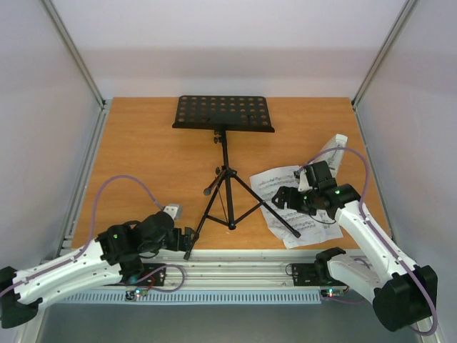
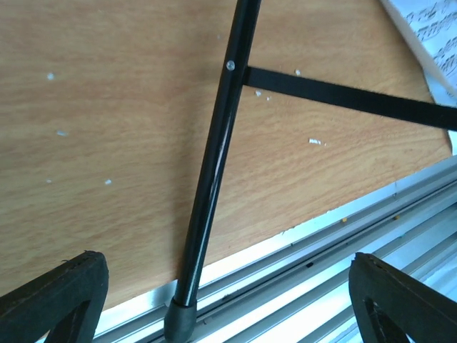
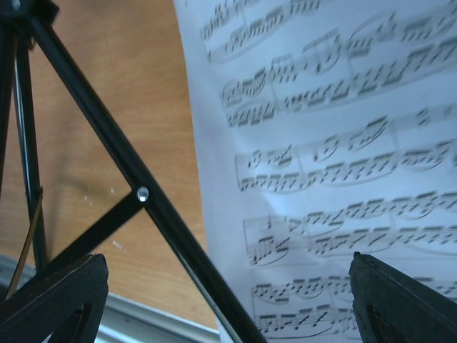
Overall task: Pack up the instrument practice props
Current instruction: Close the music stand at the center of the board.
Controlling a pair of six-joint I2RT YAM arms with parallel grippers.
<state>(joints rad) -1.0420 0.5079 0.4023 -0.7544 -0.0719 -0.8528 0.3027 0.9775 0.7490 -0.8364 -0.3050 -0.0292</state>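
**Top external view.** A black tripod music stand with a round-holed desk (image 1: pixel 222 113) stands in the middle of the orange-brown wooden table top (image 1: pixel 143 157). Its desk is near the top centre of the frame and its three legs are splayed below. White printed sheet-music pages (image 1: pixel 273 180) lie flat to the right of centre, and the stand's right leg crosses over them. A small pale wedge-shaped metronome (image 1: pixel 334 150) sits at the upper right, close to the table's right edge and just beyond the pages. The left gripper (image 1: pixel 188 239) is at the lower left of centre, by the foot of the stand's left leg and above the aluminium rail (image 1: pixel 235 261). The right gripper (image 1: pixel 281 197) hangs over the sheet music, pointing left towards the stand.

**Left wrist view.** The two black fingers (image 2: pixel 64 293) sit in the bottom corners, spread wide and holding nothing. Between them one glossy leg of the stand (image 2: pixel 214 150) runs from the top centre down to a rubber foot at the bottom edge, where wood meets rail (image 2: pixel 343 243). A flat cross-brace runs off to the right. A corner of the sheet music (image 2: pixel 435 36) shows at the upper right.

**Right wrist view.** The fingers (image 3: pixel 57 300) are again far apart in the bottom corners, released. The printed pages (image 3: pixel 321 179) fill the right half. A riveted leg of the stand (image 3: pixel 107 136) slants across the left half over bare wood (image 3: pixel 86 86).
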